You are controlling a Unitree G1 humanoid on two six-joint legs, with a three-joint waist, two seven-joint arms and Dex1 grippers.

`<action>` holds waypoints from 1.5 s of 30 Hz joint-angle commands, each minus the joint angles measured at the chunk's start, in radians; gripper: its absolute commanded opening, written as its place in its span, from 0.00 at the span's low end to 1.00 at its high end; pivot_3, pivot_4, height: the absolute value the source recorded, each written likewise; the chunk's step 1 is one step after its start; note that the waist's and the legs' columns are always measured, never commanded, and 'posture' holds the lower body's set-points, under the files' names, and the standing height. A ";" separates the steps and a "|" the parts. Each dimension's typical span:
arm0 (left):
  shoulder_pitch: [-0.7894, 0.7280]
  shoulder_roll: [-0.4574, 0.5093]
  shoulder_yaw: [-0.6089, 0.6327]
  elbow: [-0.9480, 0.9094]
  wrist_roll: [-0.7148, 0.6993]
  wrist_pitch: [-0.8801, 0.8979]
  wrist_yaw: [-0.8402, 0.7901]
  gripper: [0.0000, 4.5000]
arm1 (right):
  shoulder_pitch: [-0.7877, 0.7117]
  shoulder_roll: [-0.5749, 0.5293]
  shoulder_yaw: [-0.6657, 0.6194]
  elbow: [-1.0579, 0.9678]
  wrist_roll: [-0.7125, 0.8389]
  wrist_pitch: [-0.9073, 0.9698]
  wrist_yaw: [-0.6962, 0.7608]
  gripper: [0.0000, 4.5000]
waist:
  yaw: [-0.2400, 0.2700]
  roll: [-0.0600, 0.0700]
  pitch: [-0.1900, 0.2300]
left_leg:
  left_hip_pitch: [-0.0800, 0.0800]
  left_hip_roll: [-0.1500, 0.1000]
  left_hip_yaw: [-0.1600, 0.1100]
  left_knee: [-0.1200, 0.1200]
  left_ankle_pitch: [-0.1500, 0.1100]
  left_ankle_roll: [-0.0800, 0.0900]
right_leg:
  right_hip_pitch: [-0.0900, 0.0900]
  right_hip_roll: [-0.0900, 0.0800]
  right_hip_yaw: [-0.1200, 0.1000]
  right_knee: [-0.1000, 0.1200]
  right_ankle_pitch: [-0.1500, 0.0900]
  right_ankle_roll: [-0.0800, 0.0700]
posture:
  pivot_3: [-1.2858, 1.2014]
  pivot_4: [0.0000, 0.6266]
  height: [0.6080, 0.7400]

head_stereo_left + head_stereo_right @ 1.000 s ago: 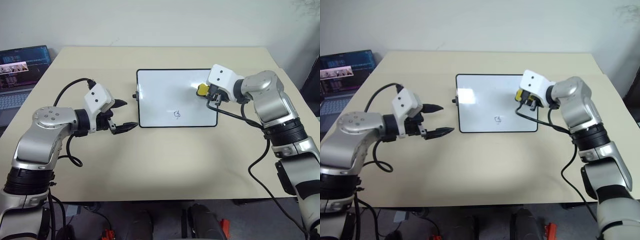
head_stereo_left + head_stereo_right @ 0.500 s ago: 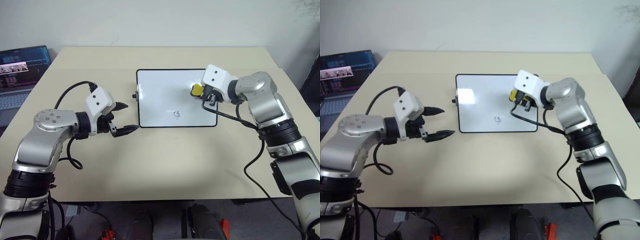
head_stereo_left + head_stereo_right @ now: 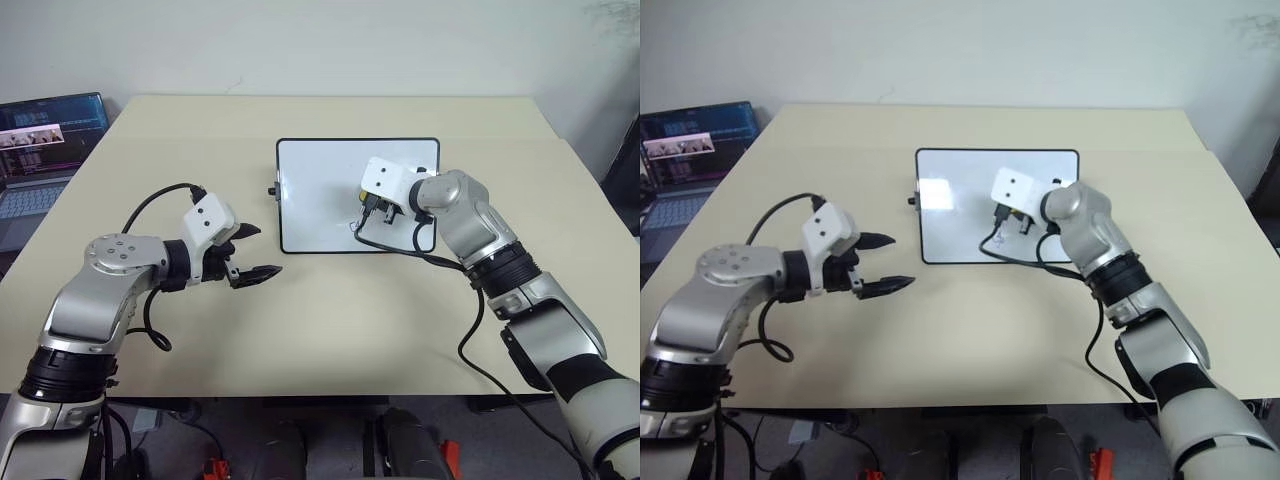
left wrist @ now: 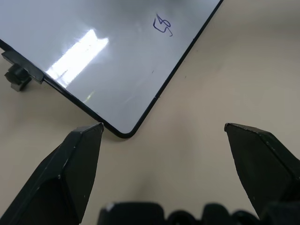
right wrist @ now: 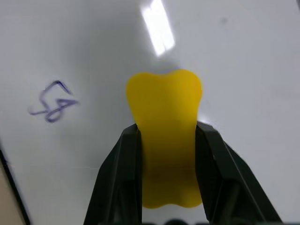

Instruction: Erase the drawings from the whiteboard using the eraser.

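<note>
With the eraser (image 5: 164,136) clamped in the right tool (image 5: 165,140), it should be pressed flat across the remaining squiggle (image 5: 52,104).

Even, bright indoor light from overhead; the worktop (image 3: 330,330) reads evenly lit with soft, faint shadows under both arms. Glare patch on the whiteboard (image 3: 940,195) near its left end, repeated as a bright streak in the left wrist view and a small hot spot above the eraser (image 5: 164,136) in the right wrist view. Left tool's fingers (image 4: 70,173) soft, out of focus up close. Head views sharp, no obvious edge warp.
</note>
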 commanded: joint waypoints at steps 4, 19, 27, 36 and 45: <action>-0.008 -0.002 0.009 -0.016 0.003 -0.006 0.009 1.00 | -0.011 0.027 0.076 0.046 -0.088 -0.052 -0.023 0.25 | -0.008 -0.001 -0.001 | 0.003 0.000 0.001 0.000 0.000 0.000 | 0.001 0.000 0.001 0.001 0.000 0.000 | 0.52 0.24 1.00; 0.001 -0.005 0.012 -0.034 -0.007 -0.002 0.019 1.00 | 0.098 0.065 0.205 -0.113 -0.149 0.002 0.180 0.25 | -0.004 -0.002 -0.001 | 0.007 0.000 0.000 0.000 0.001 0.001 | 0.005 0.001 0.001 0.002 0.000 0.000 | 0.52 0.24 1.00; -0.018 -0.012 -0.003 -0.015 -0.001 -0.012 0.011 1.00 | 0.009 0.050 0.151 0.010 -0.176 0.001 0.051 0.25 | -0.003 -0.002 -0.001 | 0.007 0.000 0.000 0.000 0.002 0.000 | 0.005 0.001 0.001 0.003 0.001 -0.001 | 0.52 0.24 1.00; -0.033 -0.019 -0.010 -0.003 0.004 -0.022 0.007 1.00 | -0.071 0.040 0.130 0.088 -0.187 -0.035 -0.020 0.25 | -0.002 -0.002 -0.001 | 0.007 0.000 0.000 0.000 0.004 -0.001 | 0.005 0.001 0.001 0.002 0.002 -0.001 | 0.52 0.24 1.00; -0.026 -0.021 -0.006 -0.012 0.003 -0.019 0.007 1.00 | 0.077 0.016 0.256 -0.106 -0.221 -0.061 0.201 0.25 | -0.004 -0.002 -0.001 | 0.007 0.000 0.000 -0.001 0.004 -0.001 | 0.005 0.001 0.001 0.002 0.002 -0.001 | 0.52 0.24 1.00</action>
